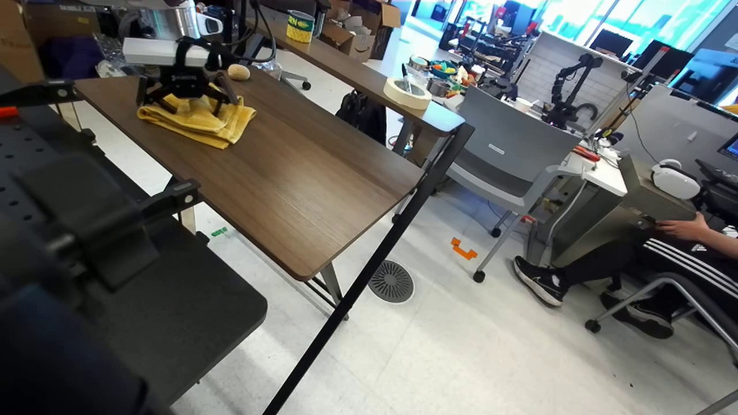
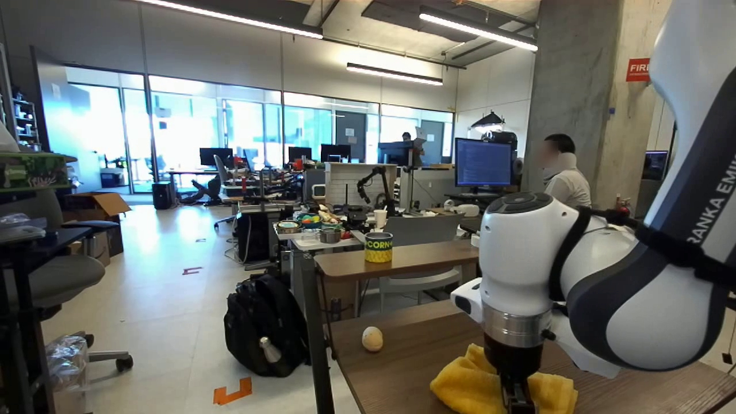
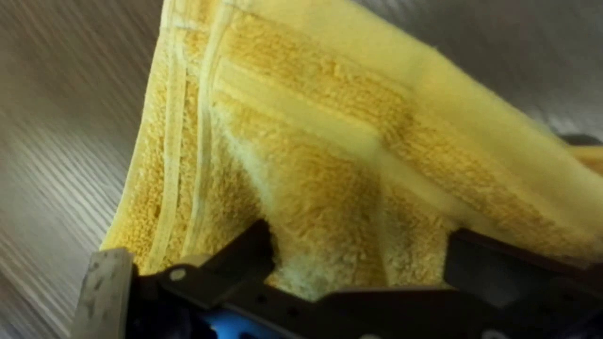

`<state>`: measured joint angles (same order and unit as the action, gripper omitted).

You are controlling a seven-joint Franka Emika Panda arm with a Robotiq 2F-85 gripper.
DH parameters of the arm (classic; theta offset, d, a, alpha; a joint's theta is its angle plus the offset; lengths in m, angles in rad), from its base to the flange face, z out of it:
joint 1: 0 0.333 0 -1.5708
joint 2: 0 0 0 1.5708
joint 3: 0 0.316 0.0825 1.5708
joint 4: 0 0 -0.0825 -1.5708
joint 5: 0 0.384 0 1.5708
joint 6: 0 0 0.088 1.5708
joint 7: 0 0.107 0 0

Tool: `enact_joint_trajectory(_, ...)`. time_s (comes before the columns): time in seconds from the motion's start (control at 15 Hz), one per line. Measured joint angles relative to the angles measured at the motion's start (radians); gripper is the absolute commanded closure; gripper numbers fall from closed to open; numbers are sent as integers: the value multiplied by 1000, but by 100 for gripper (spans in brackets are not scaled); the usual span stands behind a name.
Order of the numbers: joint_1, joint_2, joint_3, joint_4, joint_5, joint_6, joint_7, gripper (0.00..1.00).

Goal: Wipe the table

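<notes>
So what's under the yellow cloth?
The yellow cloth lies on the brown table, which shows around it. The stretch beneath is covered; whether anything else lies there can't be seen.

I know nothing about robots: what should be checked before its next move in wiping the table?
1. Towel under the gripper: ok, bunched between its fingers.
2. Gripper shut on the towel: not ok, fingers stand apart.
3. Table free of loose things: not ok, a pale lump lies there.
4. Can off the table: ok, on a separate ledge.
5. Fingers clear of the table: cannot tell, towel in the way.
6. Seated person away from the table: ok.
</notes>
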<state>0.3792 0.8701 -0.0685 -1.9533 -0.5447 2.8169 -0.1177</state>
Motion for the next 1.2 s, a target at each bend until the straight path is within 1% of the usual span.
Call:
enact_joint_trajectory(0.13, -17, 3, -55, -11, 7, 60, 40, 0)
enact_joint_trajectory(0.27, -65, 4, -75, -19, 30, 104, 48, 0)
enact_joint_trajectory(0.4, -121, 0, -67, -35, 55, 166, 45, 0)
enact_joint_trajectory(0.6, -198, -47, -21, -114, 88, 322, 21, 0)
enact_joint_trajectory(0.8, -270, -124, 53, -224, 111, 502, -5, 0)
enact_joint_trajectory(0.93, -337, -163, 140, -268, 124, 584, -8, 0)
enact_joint_trajectory(1.07, -428, -173, 261, -259, 125, 611, 4, 0)
enact_joint_trajectory(1.2, -506, -158, 366, -199, 125, 605, 50, 0)
